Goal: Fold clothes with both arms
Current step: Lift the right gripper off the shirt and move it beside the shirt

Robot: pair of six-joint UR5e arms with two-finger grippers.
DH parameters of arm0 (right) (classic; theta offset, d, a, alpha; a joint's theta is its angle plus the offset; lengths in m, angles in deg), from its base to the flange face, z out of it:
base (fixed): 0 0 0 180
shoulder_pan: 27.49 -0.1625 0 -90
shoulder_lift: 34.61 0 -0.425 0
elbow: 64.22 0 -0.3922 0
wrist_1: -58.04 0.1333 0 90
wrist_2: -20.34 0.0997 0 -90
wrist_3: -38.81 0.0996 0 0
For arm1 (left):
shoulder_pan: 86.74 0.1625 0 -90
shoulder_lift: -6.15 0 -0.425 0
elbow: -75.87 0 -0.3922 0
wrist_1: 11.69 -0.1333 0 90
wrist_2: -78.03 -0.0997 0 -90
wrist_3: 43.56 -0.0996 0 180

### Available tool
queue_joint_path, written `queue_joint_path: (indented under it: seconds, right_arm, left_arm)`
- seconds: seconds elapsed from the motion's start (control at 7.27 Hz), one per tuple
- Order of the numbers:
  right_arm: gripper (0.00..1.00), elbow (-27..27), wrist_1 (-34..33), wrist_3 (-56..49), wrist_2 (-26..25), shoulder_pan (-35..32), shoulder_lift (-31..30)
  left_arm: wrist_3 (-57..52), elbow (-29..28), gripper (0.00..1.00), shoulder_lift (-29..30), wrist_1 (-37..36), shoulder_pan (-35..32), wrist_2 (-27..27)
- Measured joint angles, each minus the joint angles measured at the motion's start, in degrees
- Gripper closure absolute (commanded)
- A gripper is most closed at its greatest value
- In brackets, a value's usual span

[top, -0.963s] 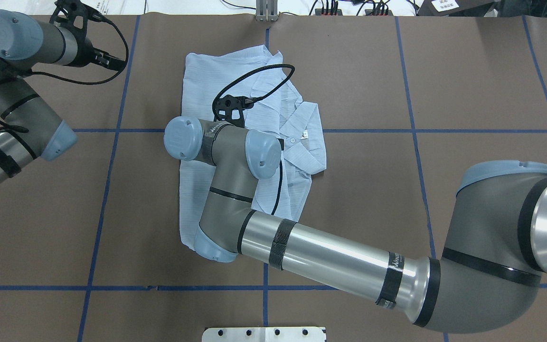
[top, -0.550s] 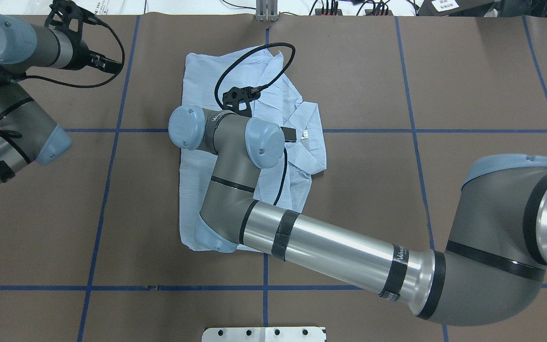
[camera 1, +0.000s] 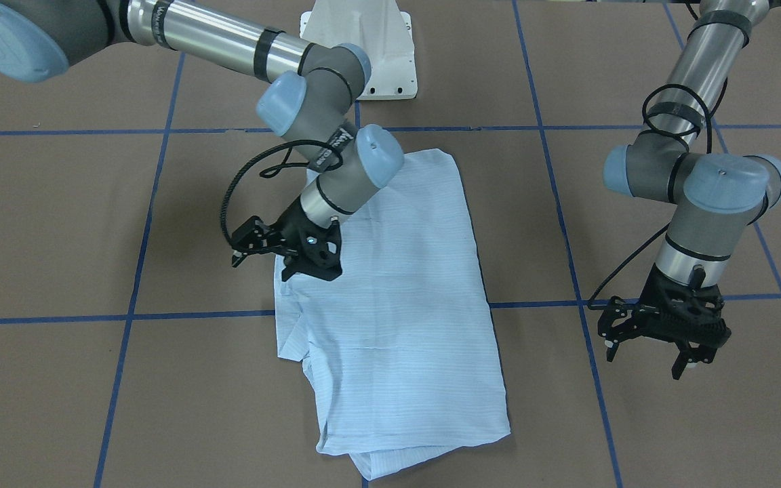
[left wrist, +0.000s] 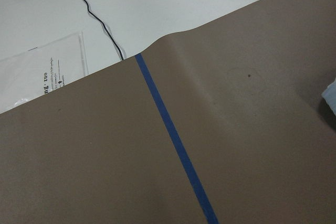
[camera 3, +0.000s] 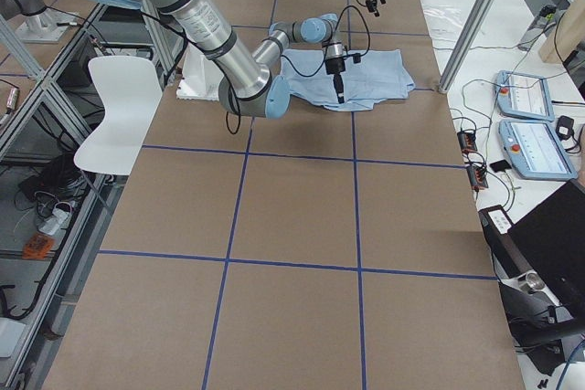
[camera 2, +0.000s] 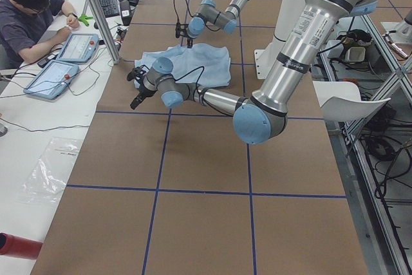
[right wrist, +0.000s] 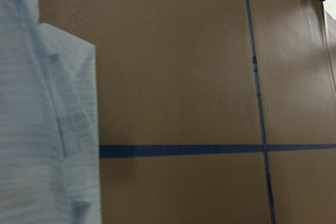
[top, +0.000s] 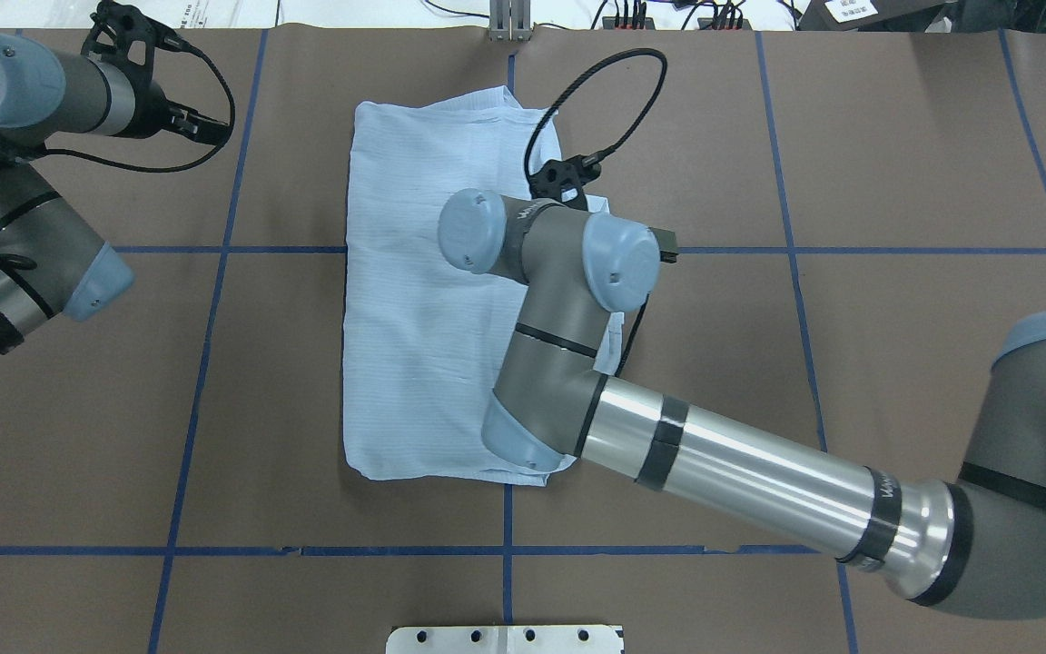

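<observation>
Shirt: the light blue shirt (camera 1: 404, 305) is laid flat on the brown table (camera 1: 160, 393), folded into a long rectangle that runs from near to far. It is placed about mid-table, a little to the robot's left of the centre line, and two blue tape lines are crossed by it.
Far end of shirt: an under layer is seen sticking out a little past the upper layer.
Right edge of shirt: a narrow folded strip of cloth is shown at the left of the right wrist view, beside bare table.
Right arm: it is stretched from the robot's right across the near right corner of the shirt.
Right gripper (camera 1: 310, 272): it is tilted down over the shirt's right edge. Its fingers appear to be parted and nothing is held. Whether the cloth is touched cannot be told.
Left arm: it is bent over the far left part of the table, well apart from the shirt.
Left gripper (camera 1: 692, 358): it is pointed down over bare table, close to a tape crossing. Its fingers appear to be spread and nothing is gripped.
Left wrist view: brown cover, one blue line and a white surface beyond with a black cable are shown.
Base: a white pedestal (camera 1: 370, 61) is set at the near table edge.
Beyond the far edge: a seated person (camera 2: 26, 20) is seen at a white desk.
</observation>
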Motion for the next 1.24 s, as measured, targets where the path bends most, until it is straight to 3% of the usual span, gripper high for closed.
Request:
queue_joint_path:
  seconds: [0.41, 0.55, 0.96, 1.24]
  right_arm:
    - [0.0, 20.0, 1.8, -7.1, 1.4, -3.5, -12.5]
    - [0.0, 24.8, 6.9, -6.3, 4.0, -3.9, -15.2]
    - [0.0, 32.1, 36.9, 2.0, 9.7, -3.8, -28.8]
    - [0.0, 34.0, 47.8, 13.8, 10.0, -2.1, -34.4]
  left_arm:
    - [0.0, 0.5, 0.0, 0.0, 0.0, 0.0, 1.6]
    - [1.1, 1.7, 0.0, -0.2, -0.1, 0.0, 3.9]
    - [13.2, 12.7, 0.0, -4.6, -0.7, 4.5, 7.6]
    - [24.4, 23.8, 0.0, -10.4, -0.9, 13.5, 6.0]
